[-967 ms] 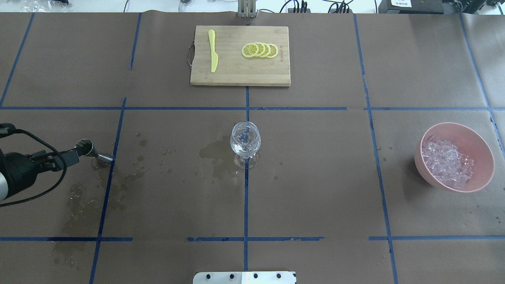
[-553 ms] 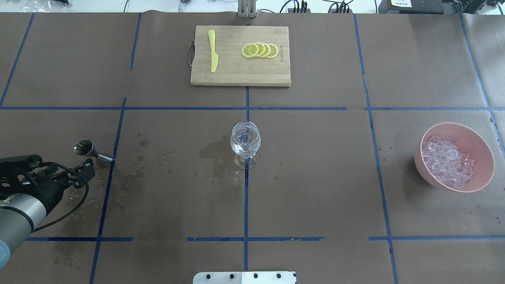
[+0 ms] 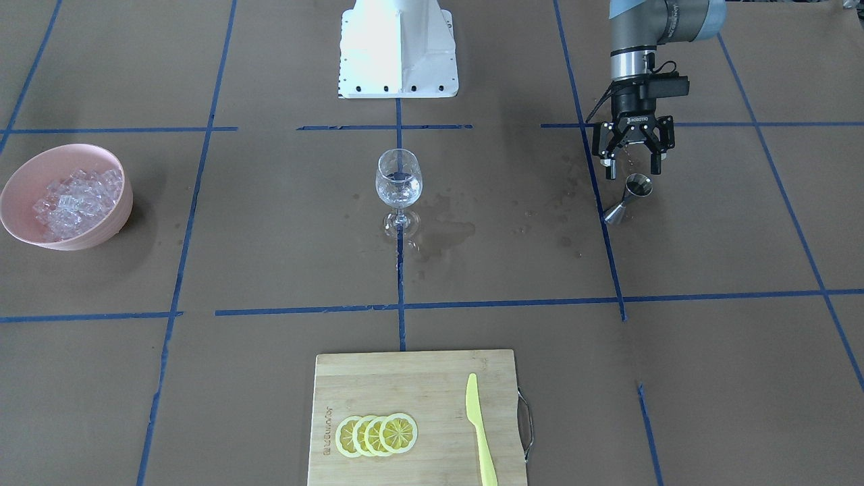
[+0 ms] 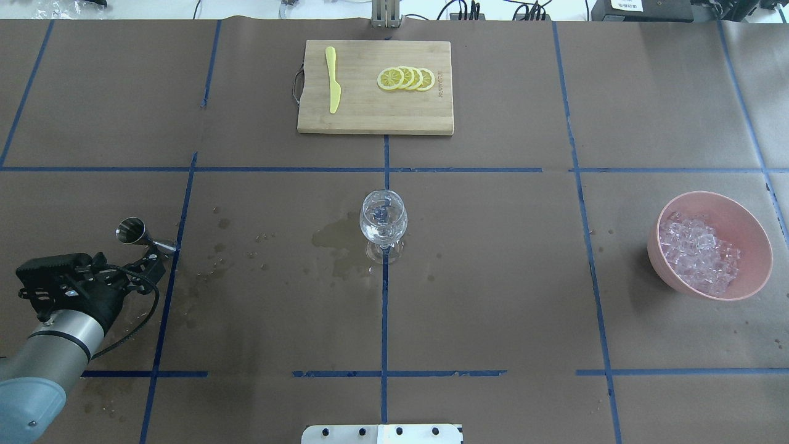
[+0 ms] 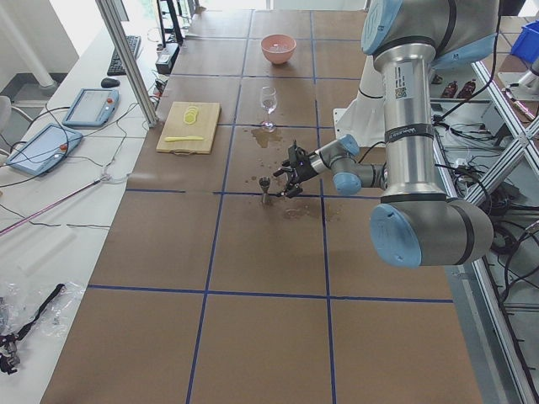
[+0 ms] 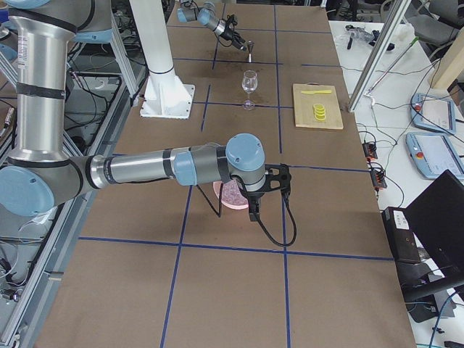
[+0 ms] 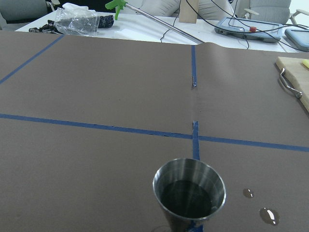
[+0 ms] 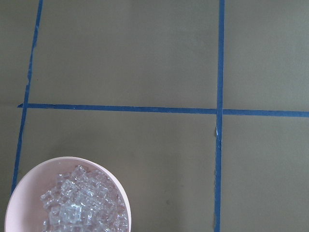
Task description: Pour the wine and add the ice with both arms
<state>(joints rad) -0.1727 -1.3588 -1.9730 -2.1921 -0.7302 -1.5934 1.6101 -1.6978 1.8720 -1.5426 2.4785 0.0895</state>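
A clear wine glass (image 4: 383, 222) stands at the table's middle with a little colourless wine in its bowl; it also shows in the front view (image 3: 398, 181). A steel jigger (image 4: 132, 232) stands upright on the table at the left. My left gripper (image 3: 632, 169) is open and empty, just on the robot's side of the jigger (image 3: 632, 194) and apart from it. The ice (image 4: 698, 251) lies heaped in a pink bowl (image 4: 757, 242) at the right. My right gripper (image 6: 255, 209) hangs over that bowl (image 6: 230, 197); it is open.
A wooden cutting board (image 4: 370, 111) at the far middle carries a yellow knife (image 4: 333, 80) and lemon slices (image 4: 407, 78). Dark wet stains (image 4: 336, 240) spread between the glass and the jigger. The white robot base (image 3: 398, 47) stands at the near edge.
My left gripper has come down beside the jigger, still open. The jigger stays standing where it was. The glass and the bowl have not moved.
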